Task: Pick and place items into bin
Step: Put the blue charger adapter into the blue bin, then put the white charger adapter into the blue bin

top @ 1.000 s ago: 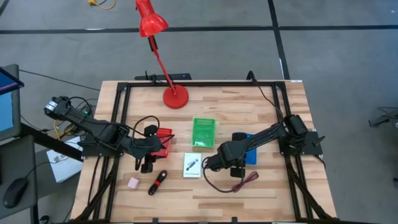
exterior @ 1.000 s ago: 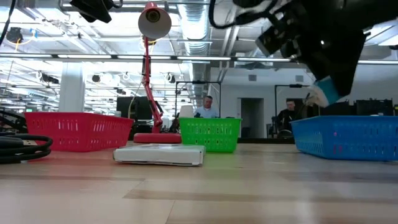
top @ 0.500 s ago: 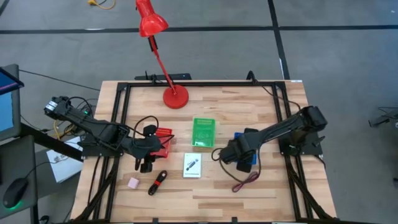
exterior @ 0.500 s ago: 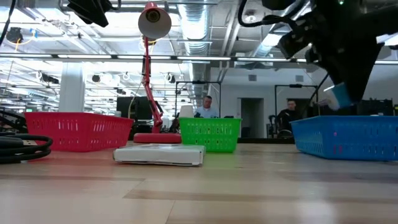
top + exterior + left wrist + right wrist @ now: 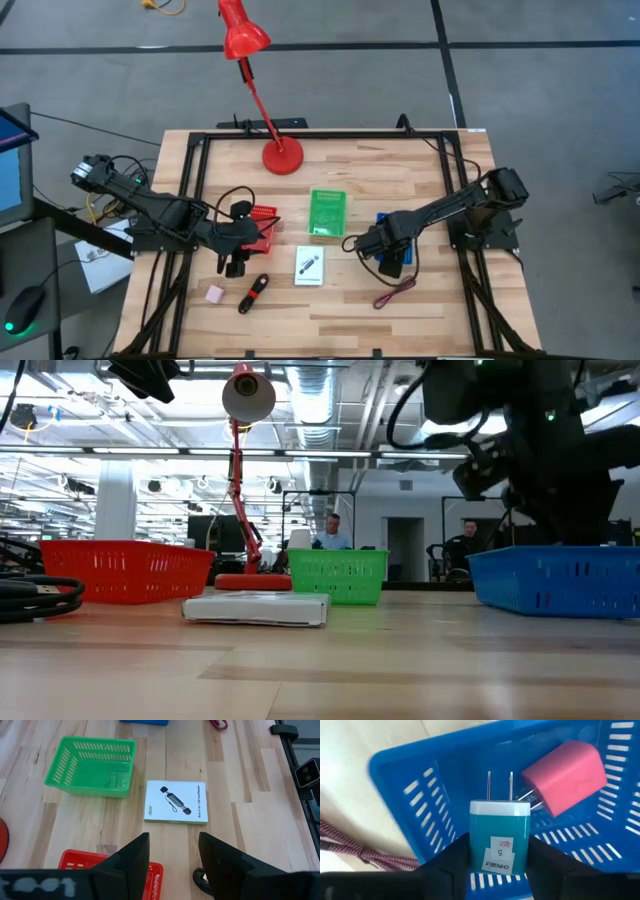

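The right pincer (image 5: 499, 852) hung over the blue basket (image 5: 420, 785), its two dark fingers (image 5: 457, 857) clenched on the sides of a teal-and-white charger (image 5: 500, 837) with its two metal prongs pointing away from the wrist. Just beyond the charger, inside the same basket, lay a pink charger block (image 5: 565, 775). Outside the basket wall, a dark red cord (image 5: 365, 850) lay on the tabletop (image 5: 360, 740).

From above, the right pincer (image 5: 383, 243) sat over the blue basket (image 5: 384, 218) at the right of the green basket (image 5: 327, 212). The cord (image 5: 398, 292) lay nearer the front edge, apart from the basket.

The left pincer (image 5: 172, 865) hovered released, its fingers (image 5: 132, 857) spread with nothing between them, above the edge of the red basket (image 5: 107, 865). Ahead of it lay a white box (image 5: 176, 802) printed with a black gadget, and beyond that the green basket (image 5: 92, 767). From above, a coiled black cable with a red strap (image 5: 253, 293) and a second pink block (image 5: 214, 294) rested near the front left, well apart from any basket. A red desk lamp (image 5: 282, 156) stood at the back.
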You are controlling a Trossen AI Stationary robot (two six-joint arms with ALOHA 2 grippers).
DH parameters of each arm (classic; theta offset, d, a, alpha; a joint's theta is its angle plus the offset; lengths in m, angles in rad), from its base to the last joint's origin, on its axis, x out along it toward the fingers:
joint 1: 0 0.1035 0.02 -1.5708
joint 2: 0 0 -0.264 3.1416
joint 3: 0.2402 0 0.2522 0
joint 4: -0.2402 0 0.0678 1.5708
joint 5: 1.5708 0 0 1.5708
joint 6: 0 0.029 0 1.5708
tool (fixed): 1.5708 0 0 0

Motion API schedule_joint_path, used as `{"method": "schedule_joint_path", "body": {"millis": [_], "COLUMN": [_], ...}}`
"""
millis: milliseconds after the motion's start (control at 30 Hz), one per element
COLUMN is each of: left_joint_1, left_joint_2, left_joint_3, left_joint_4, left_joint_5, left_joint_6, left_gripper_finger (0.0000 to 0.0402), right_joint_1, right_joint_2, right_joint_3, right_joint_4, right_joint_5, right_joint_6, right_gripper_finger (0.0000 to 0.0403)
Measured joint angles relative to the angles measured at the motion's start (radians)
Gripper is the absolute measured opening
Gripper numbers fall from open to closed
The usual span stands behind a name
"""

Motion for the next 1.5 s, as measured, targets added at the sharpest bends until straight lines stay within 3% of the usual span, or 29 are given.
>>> {"method": "schedule_joint_path", "body": {"millis": [567,733,867,1033,1233,1367,1500], "left_joint_1": [0.000,0.000,0.000,-0.020,-0.130,-0.263,-0.389], "left_joint_2": [0.000,-0.001,-0.003,-0.004,-0.002,0.003,0.043], "left_joint_3": [0.000,0.012,0.092,0.211,0.240,0.157,0.057], "left_joint_4": [0.001,-0.014,-0.081,-0.220,-0.421,-0.445,-0.418], "left_joint_5": [0.000,0.000,0.000,0.014,0.134,0.155,0.186], "left_joint_6": [-0.005,-0.005,-0.018,-0.109,-0.254,-0.640,-1.000], "left_gripper_finger": [0.0161,0.0161,0.0161,0.0161,0.0161,0.0161,0.0161], "right_joint_1": [-0.041,-0.040,-0.029,0.026,0.152,0.219,0.250], "right_joint_2": [0.000,0.000,-0.009,-0.066,-0.187,-0.226,-0.206], "right_joint_3": [-0.014,0.033,0.122,0.248,0.281,0.254,0.241], "right_joint_4": [0.009,-0.108,-0.250,-0.225,0.116,0.368,0.541], "right_joint_5": [0.023,-0.047,-0.027,0.137,0.553,0.712,0.749], "right_joint_6": [0.014,0.066,0.085,0.093,-0.065,-0.142,-0.145], "right_gripper_finger": [0.0203,0.0201,0.0190,0.0179,0.0176,0.0178,0.0177]}}
